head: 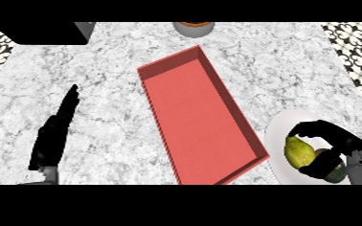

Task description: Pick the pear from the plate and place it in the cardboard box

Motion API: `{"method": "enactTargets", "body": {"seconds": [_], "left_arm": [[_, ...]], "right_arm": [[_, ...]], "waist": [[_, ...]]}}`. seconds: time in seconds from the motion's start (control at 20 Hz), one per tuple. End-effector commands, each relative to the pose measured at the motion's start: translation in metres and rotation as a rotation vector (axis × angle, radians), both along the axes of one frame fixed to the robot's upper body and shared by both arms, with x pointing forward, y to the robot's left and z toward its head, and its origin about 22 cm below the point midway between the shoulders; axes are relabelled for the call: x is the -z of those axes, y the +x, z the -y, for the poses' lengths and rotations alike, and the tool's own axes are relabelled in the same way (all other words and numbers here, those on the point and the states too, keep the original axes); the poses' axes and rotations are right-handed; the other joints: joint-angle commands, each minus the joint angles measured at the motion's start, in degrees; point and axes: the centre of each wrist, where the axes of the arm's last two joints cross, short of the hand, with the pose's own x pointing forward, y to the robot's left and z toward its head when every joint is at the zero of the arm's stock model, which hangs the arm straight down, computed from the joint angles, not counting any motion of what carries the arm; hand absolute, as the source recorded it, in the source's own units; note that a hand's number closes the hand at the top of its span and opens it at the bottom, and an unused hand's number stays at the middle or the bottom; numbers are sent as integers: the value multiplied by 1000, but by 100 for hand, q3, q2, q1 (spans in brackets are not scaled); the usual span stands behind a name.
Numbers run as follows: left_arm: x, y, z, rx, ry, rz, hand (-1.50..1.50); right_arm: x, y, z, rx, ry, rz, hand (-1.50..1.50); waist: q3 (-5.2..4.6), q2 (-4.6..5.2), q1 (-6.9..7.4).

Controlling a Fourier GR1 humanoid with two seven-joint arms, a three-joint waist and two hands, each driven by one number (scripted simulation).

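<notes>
A yellow-green pear (298,151) lies on a white plate (279,133) at the lower right of the head view. My right hand (332,146) is curled around the pear's right side, thumb and fingers arching over its top and bottom. The box (199,117) is a red, shallow, open tray lying diagonally in the middle of the counter, left of the plate, with nothing inside. My left hand (55,129) rests at the lower left with straight fingers pointing up, holding nothing.
A dark appliance (46,32) fills the top left corner. A round container (193,28) with an orange-brown top sits at the back edge, beyond the box. The counter is speckled grey stone, and a patterned surface shows at the far right.
</notes>
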Motion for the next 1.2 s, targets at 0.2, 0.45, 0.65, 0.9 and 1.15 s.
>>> {"method": "enactTargets", "body": {"seconds": [0.2,0.45,0.65,0.9,1.15], "left_arm": [[1,-5,9,1,-2,-2,0],[8,-8,-18,-40,6,-16,0],[-13,12,-7,-17,-6,-4,0],[-6,2,-1,-16,-11,8,0],[10,-8,-12,-15,-5,-11,0]], "right_arm": [[-1,-19,-8,-14,-187,231,150],[-32,-46,-45,0,-459,555,150],[-34,-80,-53,28,-520,649,150],[-64,-114,-65,96,-556,757,150],[-101,-119,-88,64,-253,975,150]], "waist": [[76,27,-31],[59,-36,-222],[71,13,-164],[70,25,-115],[70,28,-85]]}}
